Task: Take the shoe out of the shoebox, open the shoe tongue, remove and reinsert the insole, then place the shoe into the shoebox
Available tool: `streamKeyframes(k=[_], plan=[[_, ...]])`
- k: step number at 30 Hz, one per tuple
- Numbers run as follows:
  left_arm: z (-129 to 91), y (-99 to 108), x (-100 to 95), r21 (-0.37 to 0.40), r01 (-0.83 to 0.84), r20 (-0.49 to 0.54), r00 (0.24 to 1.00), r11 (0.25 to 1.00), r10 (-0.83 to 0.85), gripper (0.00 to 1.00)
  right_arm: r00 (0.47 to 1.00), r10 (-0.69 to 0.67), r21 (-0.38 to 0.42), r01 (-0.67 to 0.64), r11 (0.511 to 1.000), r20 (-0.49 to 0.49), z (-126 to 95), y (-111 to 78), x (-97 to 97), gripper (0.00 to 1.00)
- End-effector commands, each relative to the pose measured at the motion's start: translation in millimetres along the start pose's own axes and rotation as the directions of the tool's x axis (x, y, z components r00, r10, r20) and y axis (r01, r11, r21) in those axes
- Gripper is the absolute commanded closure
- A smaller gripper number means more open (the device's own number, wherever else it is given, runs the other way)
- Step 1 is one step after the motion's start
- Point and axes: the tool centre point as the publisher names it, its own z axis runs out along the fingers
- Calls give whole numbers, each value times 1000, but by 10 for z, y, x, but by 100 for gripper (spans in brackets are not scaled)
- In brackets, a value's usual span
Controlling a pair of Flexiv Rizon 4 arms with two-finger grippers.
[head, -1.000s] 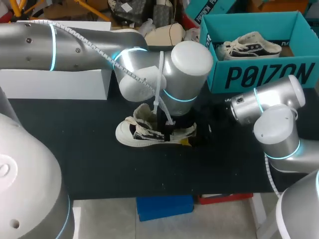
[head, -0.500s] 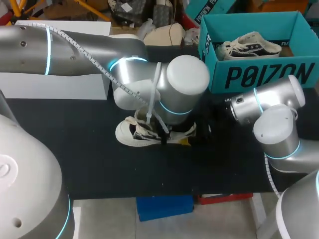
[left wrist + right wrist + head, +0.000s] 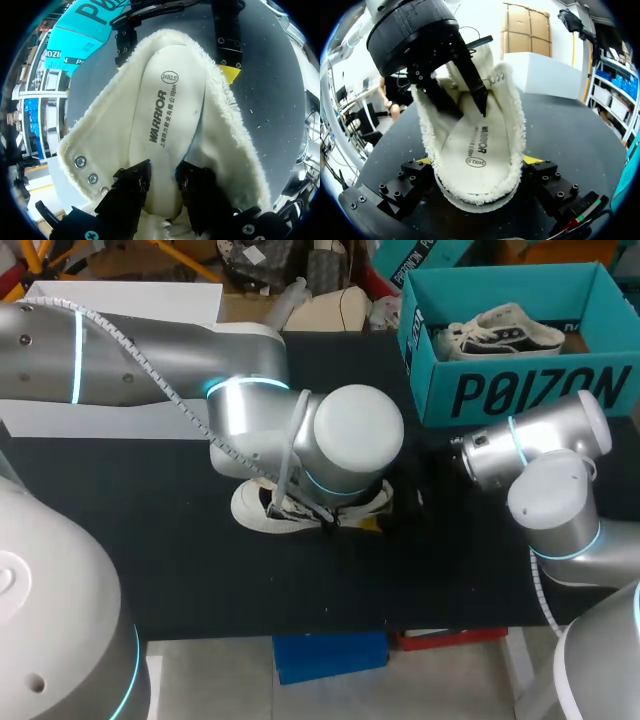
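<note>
A white canvas low shoe with a fleecy cream lining stands sole-down on the black counter, outside the open teal cardboard shoebox and well apart from it, mostly hidden in the head view under the left arm. A second white-and-black shoe lies inside that shoebox. The right tool comes in at the shoe's heel end and holds it. Its black fingers press the shoe from both sides, and only slivers of the yellow tips show beside the sole. The shoe's mouth is spread wide, so the cream fabric insole with dark print lies exposed from its heel to its middle inside. The left tool points down into the front end of the shoe's mouth. Its two dark fingers stand a narrow gap apart, and the insole's middle part shows in that gap. They are not closed on anything.
</note>
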Motion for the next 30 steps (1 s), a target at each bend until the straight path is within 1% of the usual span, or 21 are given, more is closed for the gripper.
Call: streamKeyframes(k=[1,2,4,6,7,8,14,17,22,30], plan=[[734,90,-41,11,4,2,1000,1000,-4,71,1000,2,2,-2,1000,1,11,-34,-11,100],[742,87,-46,12,5,1,1000,1000,-5,72,1000,2,2,-2,1000,1,11,-34,-11,100],[753,81,-47,17,5,-9,1000,1000,-5,79,1000,2,2,-2,1000,1,11,-34,-11,100],[766,71,-28,15,-1,-20,1000,1000,1,89,1000,2,2,-2,1000,1,11,-34,-11,100],[790,64,-17,11,-5,-30,1000,1000,6,98,1000,2,2,-2,1000,1,11,-34,-11,100],[804,60,-8,11,-10,-43,999,1000,11,100,1000,2,2,-2,1000,1,11,-34,-11,100],[790,24,85,10,-68,-98,993,998,69,100,1000,2,2,-2,1000,1,11,-34,-11,100],[719,27,87,26,-65,-143,987,998,68,100,1000,2,2,-2,1000,1,11,-34,-11,100],[541,63,52,59,-44,-193,980,997,54,100,1000,2,2,-2,1000,1,11,-34,-11,100],[232,128,-81,97,9,-216,976,995,12,100,1000,2,2,-2,1000,1,11,-34,-11,100]])
